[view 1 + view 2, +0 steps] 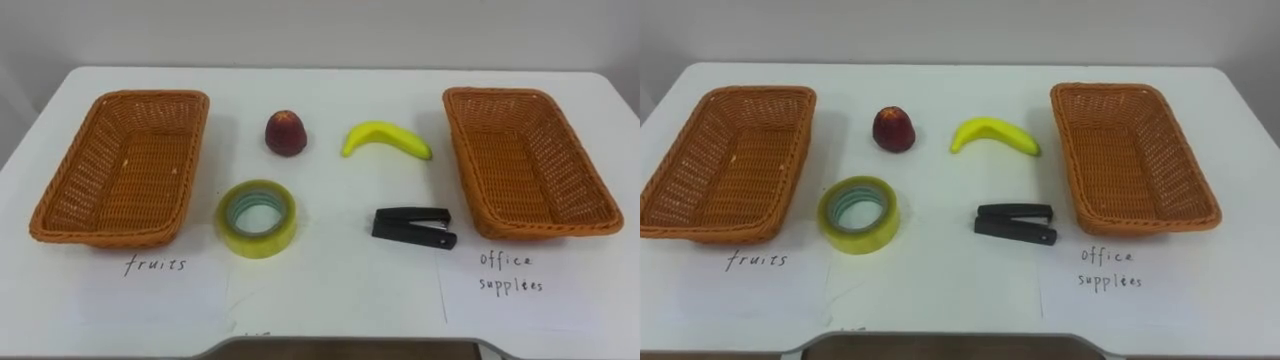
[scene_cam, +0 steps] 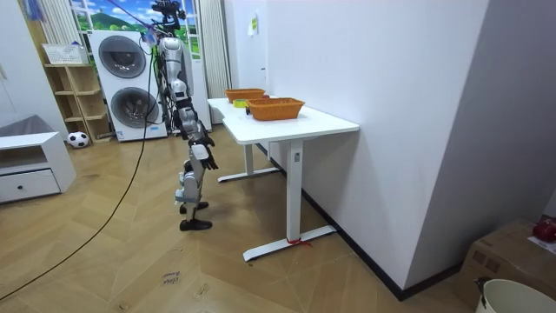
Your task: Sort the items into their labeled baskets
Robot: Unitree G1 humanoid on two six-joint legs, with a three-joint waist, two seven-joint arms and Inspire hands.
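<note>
Nothing is sorted yet: the fruits basket (image 1: 150, 96) at 9 o'clock and the office basket (image 1: 500, 93) at 3 are empty, the red fruit (image 1: 286, 133) at 11, banana (image 1: 385, 138) at 1, tape (image 1: 256, 241) at 7 and stapler (image 1: 413, 226) at 5 lie between them, and my right hand (image 2: 202, 146) hangs low, wide open.

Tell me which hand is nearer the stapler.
Right, likely. The stapler lies right of centre; the right hand hangs below the table edge on that side, the left hand on the other.

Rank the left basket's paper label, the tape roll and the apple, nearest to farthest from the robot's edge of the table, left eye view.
1. Paper label, front left, at the edge.
2. Tape roll, left of centre.
3. Apple, behind the tape roll.
</note>
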